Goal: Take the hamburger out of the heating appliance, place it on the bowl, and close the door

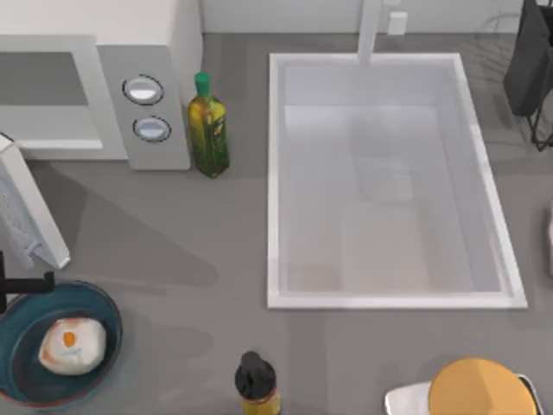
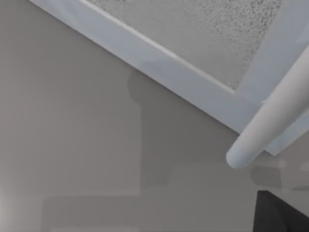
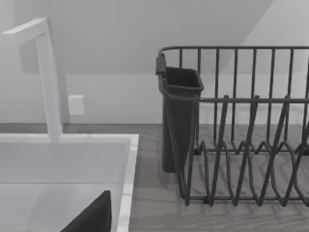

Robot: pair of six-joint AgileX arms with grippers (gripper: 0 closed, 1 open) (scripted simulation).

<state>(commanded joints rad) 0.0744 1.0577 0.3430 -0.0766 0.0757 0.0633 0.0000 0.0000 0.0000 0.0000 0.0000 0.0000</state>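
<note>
The whitish hamburger point(image 1: 72, 346) with an orange spot lies in the dark teal bowl point(image 1: 17, 385) at the table's front left. Behind it, the white heating appliance point(image 1: 160, 52) stands at the back left with its grey cavity showing and two round knobs point(image 1: 143, 90) on its panel. Its door point(image 1: 26, 207) is swung out toward the front, standing just above the bowl. A black part of my left gripper point(image 1: 26, 283) reaches in from the left edge between door and bowl. The left wrist view shows the door's speckled pane point(image 2: 193, 29) and white bar handle point(image 2: 270, 125) close up.
A large white sink point(image 1: 275, 173) with a faucet point(image 1: 370, 30) takes up the middle and right. An oil bottle point(image 1: 207, 130) stands beside the appliance and a dark-capped bottle point(image 1: 257, 385) at the front. An orange-yellow disc point(image 1: 484, 389) sits front right, a dark dish rack point(image 3: 241, 145) back right.
</note>
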